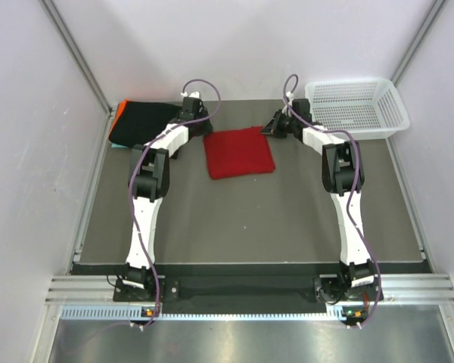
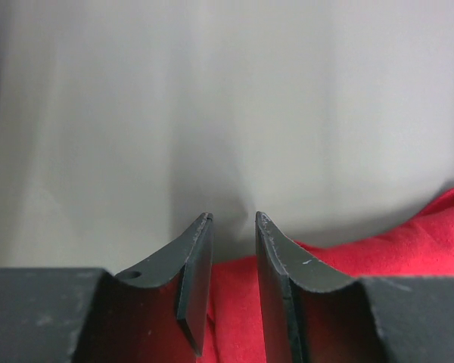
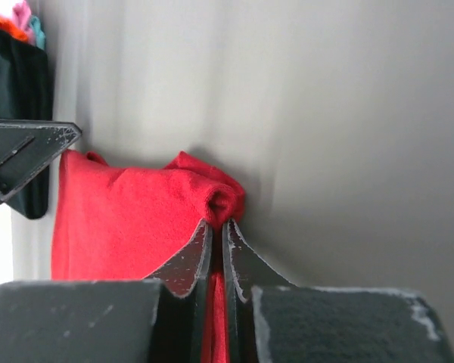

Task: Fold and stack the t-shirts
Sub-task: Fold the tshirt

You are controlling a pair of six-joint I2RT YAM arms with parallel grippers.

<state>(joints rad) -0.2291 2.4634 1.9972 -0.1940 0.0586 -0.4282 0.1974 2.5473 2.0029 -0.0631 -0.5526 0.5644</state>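
The red t-shirt (image 1: 239, 152) lies folded into a rough square at the far middle of the table. My right gripper (image 1: 272, 125) is at its far right corner and is shut on a bunched fold of the red cloth (image 3: 223, 198); the gripper's tips (image 3: 217, 223) pinch it. My left gripper (image 1: 200, 130) is at the shirt's far left corner. Its jaws (image 2: 233, 219) stand a little apart with red cloth (image 2: 408, 234) lying under and between them. A folded black t-shirt (image 1: 145, 121) lies at the far left on top of orange (image 1: 118, 113) and light-blue (image 1: 118, 146) edges.
A white mesh basket (image 1: 356, 106) stands at the far right corner. The back wall runs close behind both grippers. In the right wrist view the black stack (image 3: 15, 76) and a left finger (image 3: 23, 147) show at the left.
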